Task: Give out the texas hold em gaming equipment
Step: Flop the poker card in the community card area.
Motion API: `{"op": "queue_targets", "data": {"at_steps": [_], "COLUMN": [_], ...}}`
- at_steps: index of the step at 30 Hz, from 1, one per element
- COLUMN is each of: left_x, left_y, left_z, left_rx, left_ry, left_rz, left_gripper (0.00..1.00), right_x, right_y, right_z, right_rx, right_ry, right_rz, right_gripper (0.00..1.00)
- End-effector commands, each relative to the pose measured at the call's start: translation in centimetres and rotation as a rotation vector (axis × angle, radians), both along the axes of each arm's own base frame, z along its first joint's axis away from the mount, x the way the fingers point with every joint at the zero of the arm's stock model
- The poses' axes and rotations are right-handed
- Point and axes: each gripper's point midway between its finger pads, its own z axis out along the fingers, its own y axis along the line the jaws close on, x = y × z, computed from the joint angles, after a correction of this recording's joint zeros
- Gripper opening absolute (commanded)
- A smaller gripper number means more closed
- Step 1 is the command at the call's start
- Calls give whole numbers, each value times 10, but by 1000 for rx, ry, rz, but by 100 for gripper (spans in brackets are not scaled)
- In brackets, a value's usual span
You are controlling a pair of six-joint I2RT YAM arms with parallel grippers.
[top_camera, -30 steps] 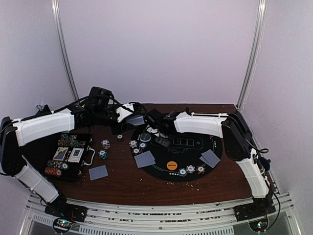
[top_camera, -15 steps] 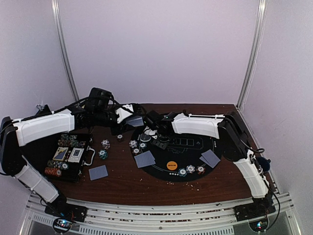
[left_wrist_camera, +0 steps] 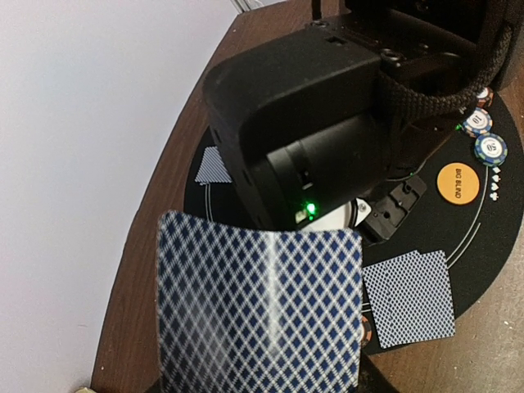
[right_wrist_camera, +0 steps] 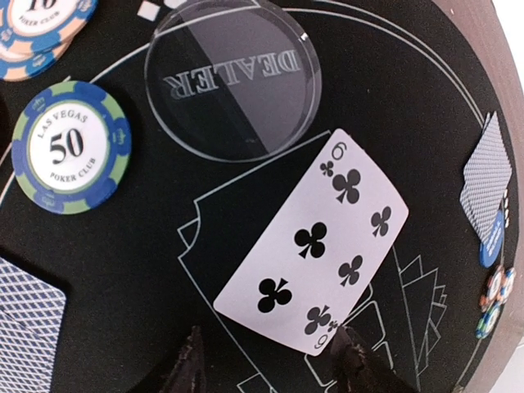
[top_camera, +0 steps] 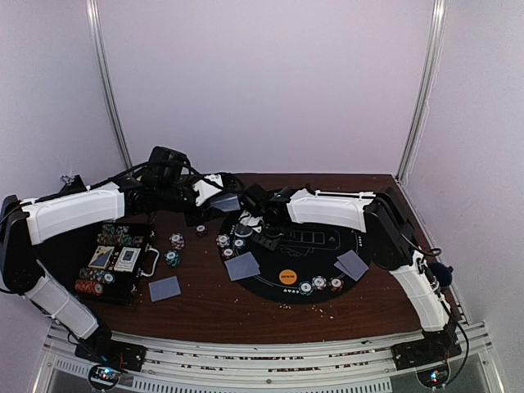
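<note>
Release check: we find the six of clubs face up on the black mat, just ahead of the right gripper, jaws parted, holding nothing. Its long axis runs diagonally away to the gripper's right. The left gripper clenches a blue-backed card.

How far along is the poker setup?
Done: face-down cards, chips and the dealer disc lie on the mat. In hand: the left hand holds a card; the right hand is open above the six of clubs. Left: more chips in the case.
</note>
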Motion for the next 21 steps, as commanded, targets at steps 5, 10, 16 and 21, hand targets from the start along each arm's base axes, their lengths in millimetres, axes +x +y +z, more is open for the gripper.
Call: {"op": "queue_targets", "data": {"at_steps": [5, 10, 16, 21], "left_x": [1, 1, 2, 3], "left_y": [-7, -7, -8, -8], "left_z": [21, 20, 19, 17], "left_rx": [-60, -60, -58, -55], "left_ry": [-52, -51, -48, -46], "left_rz": [-23, -22, -22, -20], "left_gripper": [6, 6, 6, 6], "right_x": [7, 23, 48, 64], "right_y": [5, -19, -55, -76], "right_z": [35, 47, 48, 36], "right_rx": [131, 122, 83, 64], "right_ry": [16, -31, -112, -125], "right_rz": [-24, -81, -198, -270], "right_gripper": [67, 75, 87, 98]}}
